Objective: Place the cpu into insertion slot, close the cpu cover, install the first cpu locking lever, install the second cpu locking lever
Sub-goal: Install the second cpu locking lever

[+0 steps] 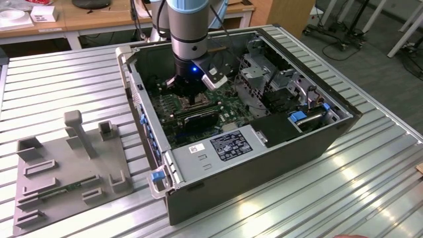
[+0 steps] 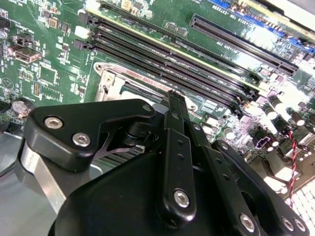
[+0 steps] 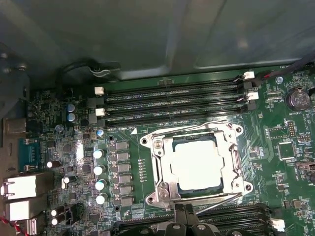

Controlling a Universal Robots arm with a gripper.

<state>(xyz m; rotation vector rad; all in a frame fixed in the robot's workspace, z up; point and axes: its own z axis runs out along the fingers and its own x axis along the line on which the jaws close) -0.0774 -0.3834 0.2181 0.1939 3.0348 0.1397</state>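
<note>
Hovering black gripper [image 3: 184,216], fingers pressed together on nothing, sits just beside the silver-rimmed square insertion slot [image 3: 161,169]; pale square cpu [image 3: 197,164] lies seated under the silver frame cover [image 3: 231,162].

insertion slot [image 2: 115,86] partly behind gripper [image 2: 174,98]

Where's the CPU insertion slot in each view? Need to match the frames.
First wrist view: insertion slot mid-frame, silver rim around the pale cpu.
Second wrist view: its silver rim shows just past the gripper, which covers the rest.
Exterior view: inside the open case, partly hidden under the gripper.
Shared landmark: the gripper tip; in both wrist views, also the long black memory slots alongside.
</note>
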